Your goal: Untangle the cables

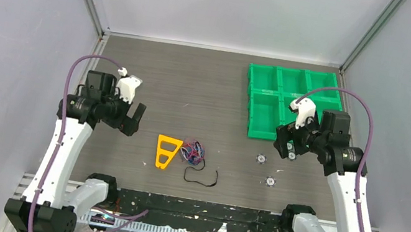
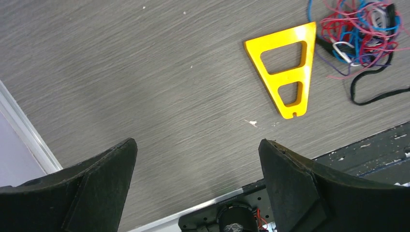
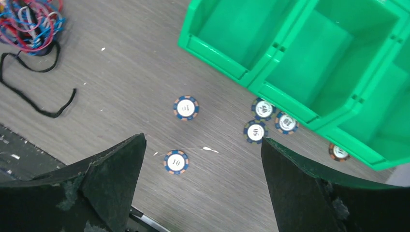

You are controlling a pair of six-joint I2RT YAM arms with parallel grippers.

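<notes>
Both hands stand wide and empty, my left hand point(image 2: 197, 145) and right hand point(image 3: 203, 141) hovering above the grey wood-grain surface point(image 1: 195, 89). I judge untangling not yet begun. The cables point(image 1: 194, 151) lie mid-surface between them, a springy knot of thin red, blue and purple wire just beside a flat rigid orange triangle frame point(image 1: 167, 150), with a limp black strand point(image 1: 202, 178) trailing nearward. Next I need a fine pinch on that loose end, the other hand pinning the knot.

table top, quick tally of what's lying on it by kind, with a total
round stripe-edged poker chips: 6
flat orange triangle frame: 1
tangle of thin red, blue and black cables: 1
green plastic compartment tray: 1
total: 9
</notes>
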